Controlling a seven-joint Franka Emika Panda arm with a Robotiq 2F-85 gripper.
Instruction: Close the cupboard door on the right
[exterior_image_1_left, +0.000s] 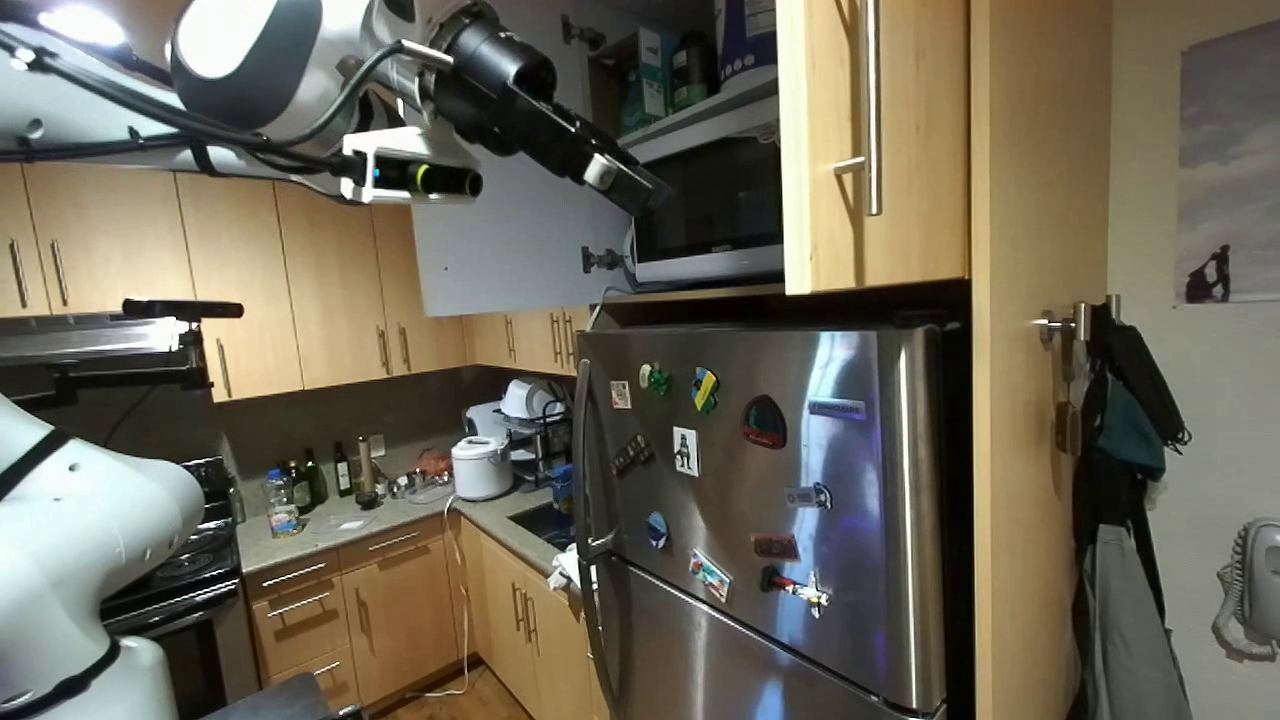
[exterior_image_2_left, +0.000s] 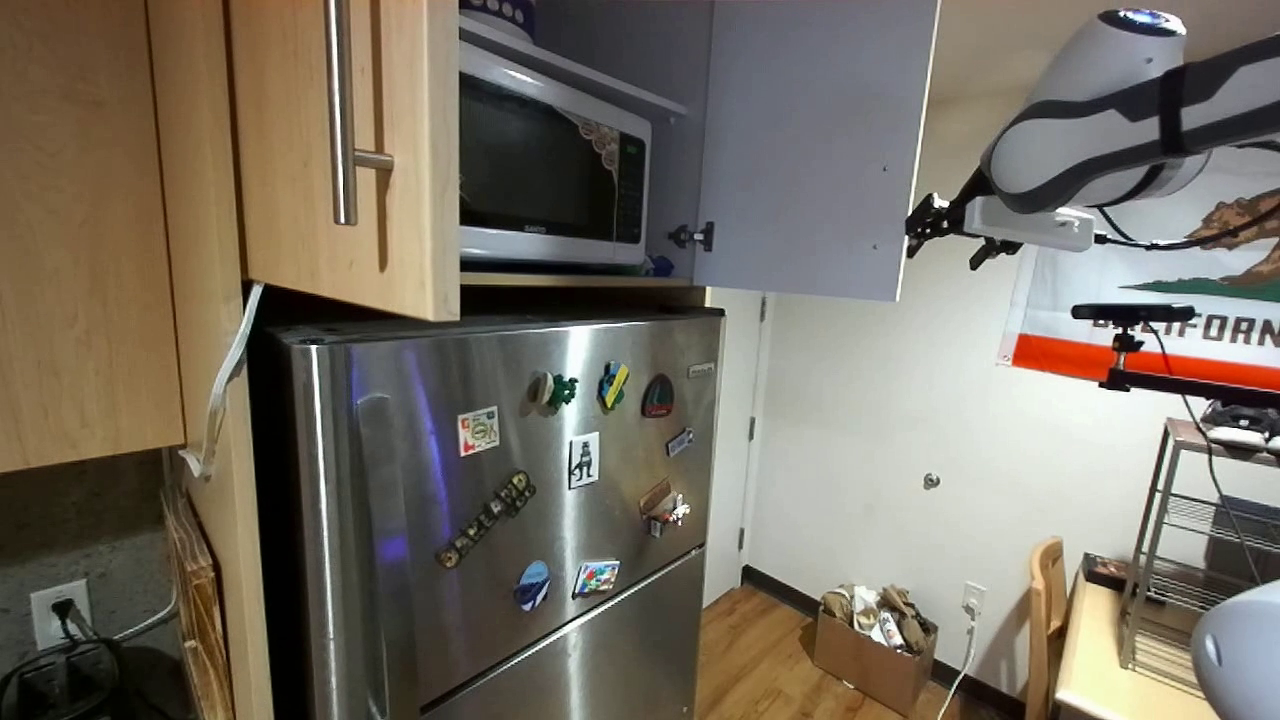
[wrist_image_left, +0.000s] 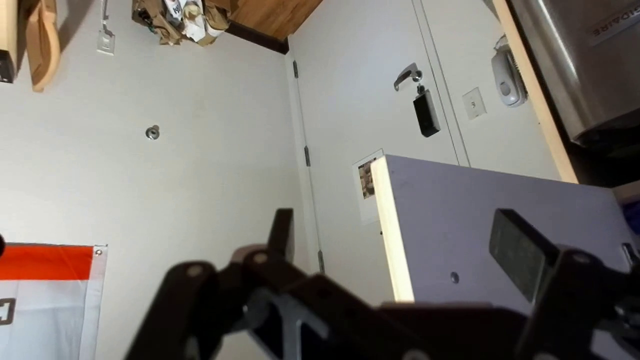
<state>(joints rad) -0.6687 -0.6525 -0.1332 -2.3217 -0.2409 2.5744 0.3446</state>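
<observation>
Right-hand cupboard door (exterior_image_1_left: 918, 140) open, outward-pointing from the cabinet (exterior_image_2_left: 584, 278), long axis vertical.

Fridge (exterior_image_1_left: 850, 470) silver-grey, its front carrying a white magnet card (exterior_image_1_left: 686, 452) with a black figure, a small magnet (exterior_image_1_left: 705, 390) in blue and yellow, and a dark arched magnet (exterior_image_1_left: 763, 421) edged in red. Above the fridge: cupboard door (exterior_image_1_left: 920, 150) honey-toned outside, pale lavender-grey inside, its bar handle (exterior_image_1_left: 873, 110) silver; microwave (exterior_image_2_left: 545, 160) whitish with black window; also higher than the fridge, gripper (wrist_image_left: 397, 237) black, arm (exterior_image_2_left: 1060, 150) white with dark grey bands. Well apart from the fridge: wall (exterior_image_2_left: 850, 400) off-white, carton (exterior_image_2_left: 870, 665) plain brown, flag (exterior_image_2_left: 1080, 275) white with a brown bear, a green strip, dark lettering and an orange-red lower band.
</observation>
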